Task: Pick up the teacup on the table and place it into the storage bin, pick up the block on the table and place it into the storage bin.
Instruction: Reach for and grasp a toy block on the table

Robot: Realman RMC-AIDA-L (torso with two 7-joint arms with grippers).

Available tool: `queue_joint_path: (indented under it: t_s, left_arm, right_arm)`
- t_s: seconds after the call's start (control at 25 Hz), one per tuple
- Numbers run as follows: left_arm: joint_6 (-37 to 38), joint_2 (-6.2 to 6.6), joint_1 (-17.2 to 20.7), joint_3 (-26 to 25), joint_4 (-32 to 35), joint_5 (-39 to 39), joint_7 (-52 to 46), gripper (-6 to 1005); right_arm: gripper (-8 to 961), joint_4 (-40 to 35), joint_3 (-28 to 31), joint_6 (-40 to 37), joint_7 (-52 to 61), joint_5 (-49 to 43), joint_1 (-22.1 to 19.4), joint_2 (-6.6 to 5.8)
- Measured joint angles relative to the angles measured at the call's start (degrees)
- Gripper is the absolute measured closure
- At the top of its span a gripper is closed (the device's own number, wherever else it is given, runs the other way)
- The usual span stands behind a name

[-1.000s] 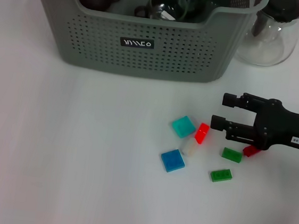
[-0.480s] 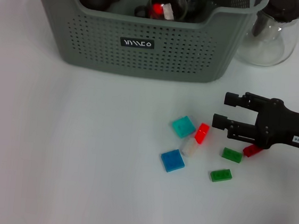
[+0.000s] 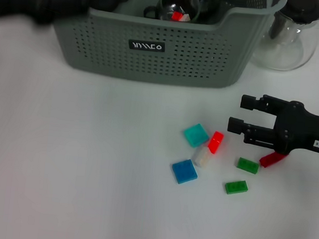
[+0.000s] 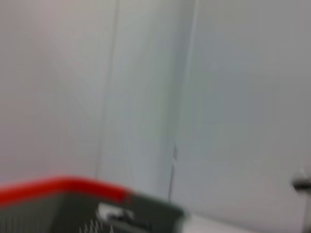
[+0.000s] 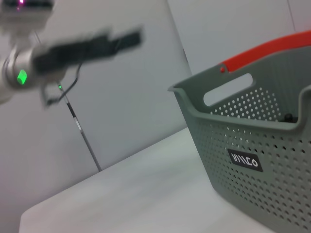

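right hand open and empty, red block just beside its lower finger; left hand's state unclear.

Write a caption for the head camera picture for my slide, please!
Right gripper open beside scattered blocks below the grey basket.

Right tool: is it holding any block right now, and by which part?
Nothing is held. The right tool is open, low over the table, with an empty gap between its fingers; the nearest red block lies apart from it on the table.
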Motion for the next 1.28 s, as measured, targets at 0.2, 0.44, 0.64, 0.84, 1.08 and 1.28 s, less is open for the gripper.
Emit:
queue_joint_path:
  t_s: [0.2, 0.44, 0.64, 0.84, 1.08, 1.28]
  left_arm:
    - [1.82, -0.43, 4.38, -1.53, -15.30, 9.81, 21.17, 370]
    - [-8.75, -0.45, 1.45, -0.10, -38.28, 16.41, 42.05, 367]
    - [-22.29, -0.46, -2.86, 1.72, -51.70, 16.81, 50.46, 364]
    - [-29.91, -0.46, -4.73, 2.16, -58.21, 16.50, 58.55, 362]
    - [-34.69, -0.46, -6.71, 2.18, -61.65, 16.68, 60.70, 355]
    - [-35.57, -0.46, -6.98, 1.84, -62.84, 16.45, 63.05, 333]
  right_arm:
    - [158, -0.11, 0.11, -0.04, 0.37, 0.20, 0.01, -0.09]
    - [158, -0.15, 0.28, -0.04, 0.72, 0.33, 0.54, -0.16]
    - [158, -0.16, 0.28, -0.05, 1.55, 0.26, 0.81, -0.23]
    - [158, -0.16, 0.26, -0.07, 1.56, 0.30, 0.65, -0.25]
    - [158, -0.16, 0.26, -0.07, 1.63, 0.33, 0.75, -0.25]
    - [158, -0.16, 0.26, -0.07, 1.63, 0.33, 0.84, -0.25]
